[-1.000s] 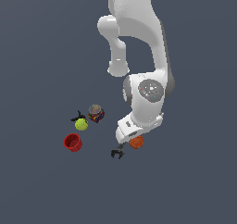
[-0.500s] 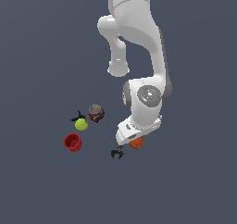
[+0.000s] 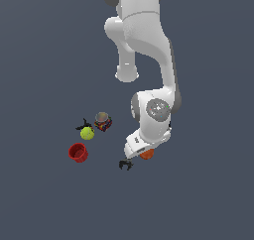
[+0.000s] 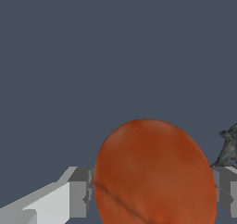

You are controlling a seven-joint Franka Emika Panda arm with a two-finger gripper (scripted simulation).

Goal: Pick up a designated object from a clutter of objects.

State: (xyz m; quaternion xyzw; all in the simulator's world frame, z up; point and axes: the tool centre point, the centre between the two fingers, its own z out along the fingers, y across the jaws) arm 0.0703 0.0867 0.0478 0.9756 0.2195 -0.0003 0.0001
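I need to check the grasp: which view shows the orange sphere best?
The wrist view: the orange sphere fills the space between the pincer fingers. In the exterior view only a sliver shows beneath the arm.

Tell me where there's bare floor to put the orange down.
Bare floor lies on the exterior view's right of the orange and below the red cup. Crowded: the cup, green ball and can cluster; a small dark wrench-like tool sits beside the orange.

Lighting even and moderate on a flat slate-grey surface (image 3: 44, 45); no cast shadows or glare seen. White arm (image 3: 149, 60) softly shaded. Exterior view coarse, edges jagged. Wrist view sharp; orange sphere (image 4: 155, 172) shows gentle shading.
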